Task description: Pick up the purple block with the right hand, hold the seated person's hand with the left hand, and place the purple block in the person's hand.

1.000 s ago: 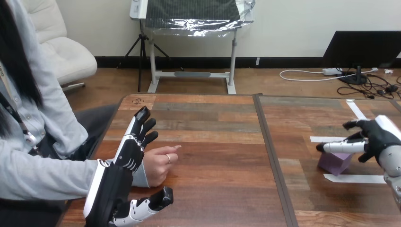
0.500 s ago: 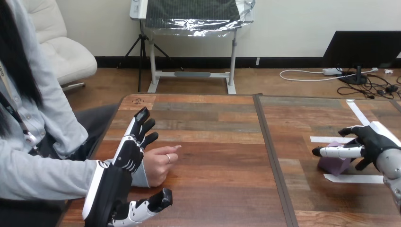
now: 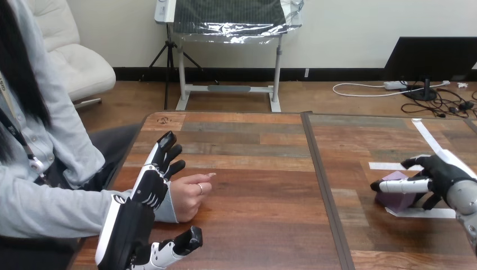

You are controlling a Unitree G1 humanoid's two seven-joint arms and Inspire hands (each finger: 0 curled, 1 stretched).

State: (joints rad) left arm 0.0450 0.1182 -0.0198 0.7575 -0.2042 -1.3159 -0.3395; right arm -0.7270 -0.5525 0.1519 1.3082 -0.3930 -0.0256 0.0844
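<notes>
Right hand [image 3: 441,175] fingers curled round purple block [image 3: 392,201] on surface [image 3: 253,191]; left hand [image 3: 147,194] fingers straight, beside person's hand [image 3: 188,199].

- We record a wooden surface [image 3: 253,169] of mixed brown and grey planks.
- We note a dark seam [image 3: 324,185] splitting it into two panels.
- We log white tape strips [image 3: 385,166] lying on the right panel.

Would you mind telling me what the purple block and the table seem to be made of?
Purple block: matte, evenly coloured faces with no shine; probably foam or painted wood, I cannot tell which. Table: wood-look planks in mixed brown tones with visible grain and a faint sheen; solid wood or laminate.
</notes>
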